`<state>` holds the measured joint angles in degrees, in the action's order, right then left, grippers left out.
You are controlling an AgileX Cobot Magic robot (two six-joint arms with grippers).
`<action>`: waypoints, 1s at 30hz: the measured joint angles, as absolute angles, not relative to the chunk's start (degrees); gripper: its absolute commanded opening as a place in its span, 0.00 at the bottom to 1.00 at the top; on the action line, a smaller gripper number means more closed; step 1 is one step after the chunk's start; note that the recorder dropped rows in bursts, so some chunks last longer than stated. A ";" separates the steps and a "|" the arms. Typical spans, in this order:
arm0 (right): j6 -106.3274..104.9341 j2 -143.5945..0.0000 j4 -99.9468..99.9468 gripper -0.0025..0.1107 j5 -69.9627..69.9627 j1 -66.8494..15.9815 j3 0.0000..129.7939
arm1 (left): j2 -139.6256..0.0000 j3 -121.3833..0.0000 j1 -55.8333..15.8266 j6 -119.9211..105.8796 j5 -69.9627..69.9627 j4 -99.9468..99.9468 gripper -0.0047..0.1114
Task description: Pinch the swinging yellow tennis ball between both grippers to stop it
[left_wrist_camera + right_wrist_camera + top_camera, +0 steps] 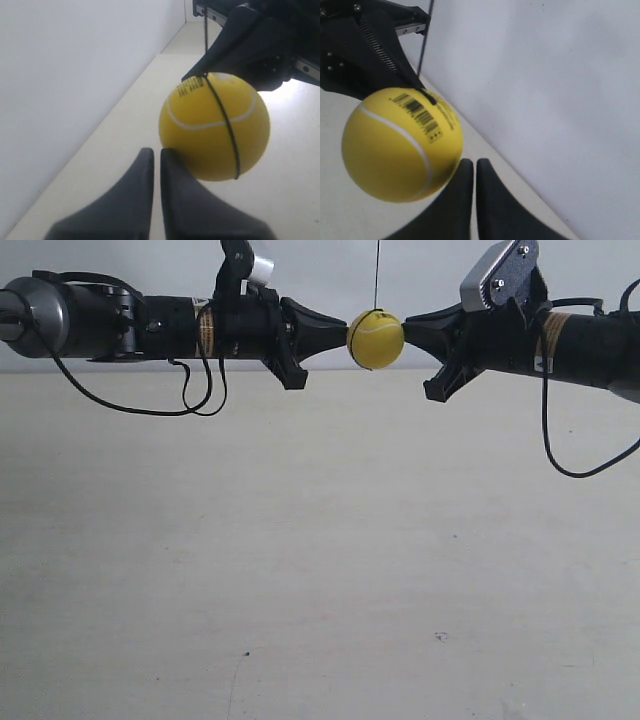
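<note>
The left gripper (pixel 156 152), jaws clenched empty, presses its tip against the yellow tennis ball (pixel 215 127), and the right gripper (pixel 471 162), jaws likewise clenched, touches the ball's opposite side. The ball hangs between them on a thin dark string (pixel 377 275), well above the pale surface (pixel 320 570), a white wall (pixel 320 270) behind it.
</note>
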<state>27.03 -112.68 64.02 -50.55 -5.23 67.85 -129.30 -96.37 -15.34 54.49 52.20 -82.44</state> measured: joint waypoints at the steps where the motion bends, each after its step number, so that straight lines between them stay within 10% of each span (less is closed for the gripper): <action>1: 27.03 -112.68 64.14 0.02 -50.55 -5.23 67.85 | -129.30 -96.37 -15.34 54.49 52.20 -82.44 0.08; 30: 28.13 -112.68 67.09 0.02 -51.87 -5.23 67.85 | -129.30 -96.37 -12.43 57.73 57.29 -83.83 0.08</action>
<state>28.13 -112.68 67.09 -51.87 -5.23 67.85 -129.30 -96.37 -12.43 57.73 57.29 -83.83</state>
